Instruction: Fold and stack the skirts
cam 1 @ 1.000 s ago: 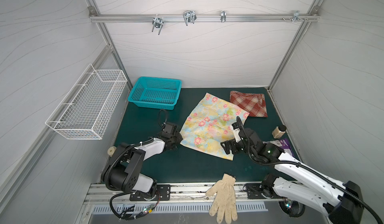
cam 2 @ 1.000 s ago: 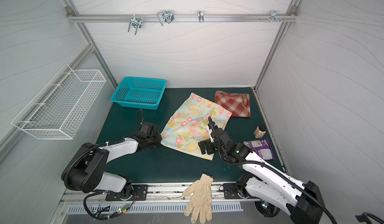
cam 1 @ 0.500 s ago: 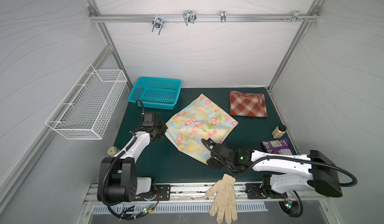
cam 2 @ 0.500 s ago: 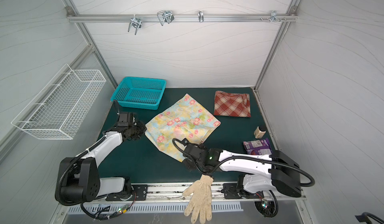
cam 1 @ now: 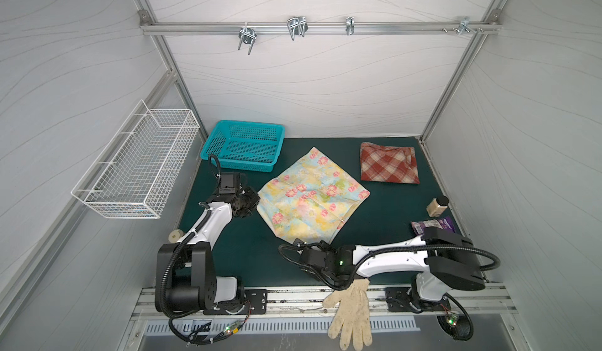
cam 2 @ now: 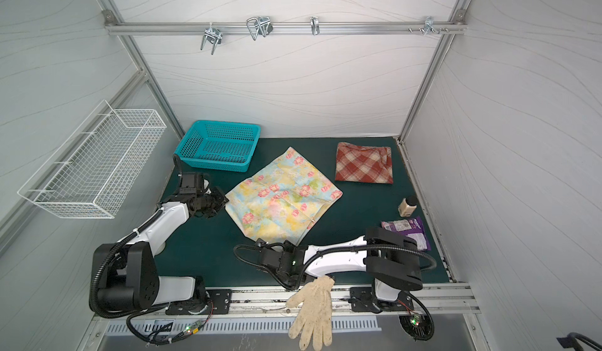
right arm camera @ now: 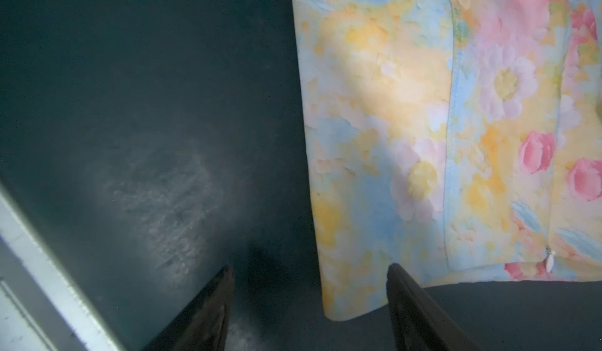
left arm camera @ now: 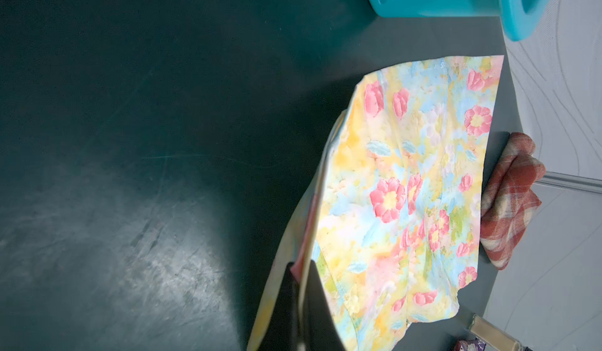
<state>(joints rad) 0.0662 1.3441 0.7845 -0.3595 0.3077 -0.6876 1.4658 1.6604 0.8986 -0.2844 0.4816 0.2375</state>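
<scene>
The floral skirt (cam 1: pixel 312 196) lay flat mid-surface, one corner toward the front rail; the plaid skirt (cam 1: pixel 387 165) sat folded at the far right, well apart. The left pincer (left arm camera: pixel 299 287) was pressed together on the floral skirt's left corner, cloth showing between its jaws. The right pincer (right arm camera: pixel 309 271) stood spread and held nothing, with the near corner just inside one jaw.

To do this well, the right pincer probably needed to slide further over that corner and close on both layers low against the surface (cam 1: pixel 254 245). Both corners could then rise together and carry across in one even fold, keeping the cloth taut so it did not bunch.

Compared with a second before, the floral skirt had been dragged leftward, away from the plaid skirt. The right arm had swung from the skirt's right side round to its near corner.
</scene>
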